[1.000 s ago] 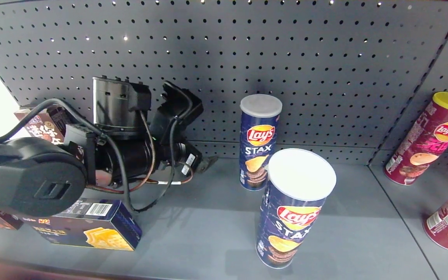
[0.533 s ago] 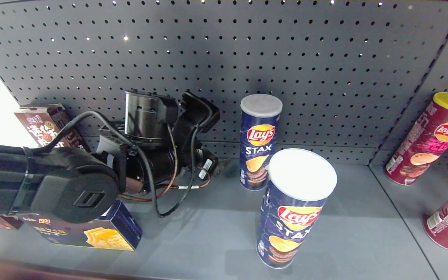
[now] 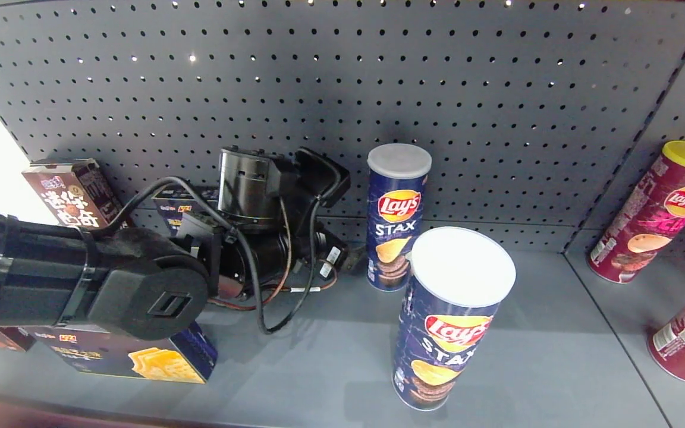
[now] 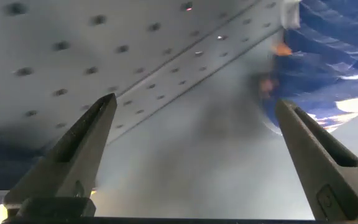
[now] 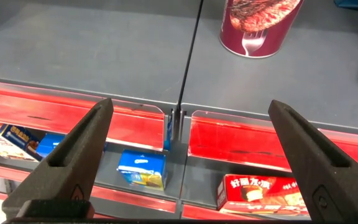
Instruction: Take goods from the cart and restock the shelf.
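My left pincer point(image 4: 194, 102) is wide open and empty low over the shelf point(image 3: 319, 356), just beside the rear blue chip can point(image 3: 398, 217) standing upright at the back, so I figure that one's stocked and next I gotta back out without clipping it.

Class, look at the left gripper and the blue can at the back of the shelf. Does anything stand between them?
Nothing visible does. The left gripper is open beside the back blue can, with only bare shelf between them.
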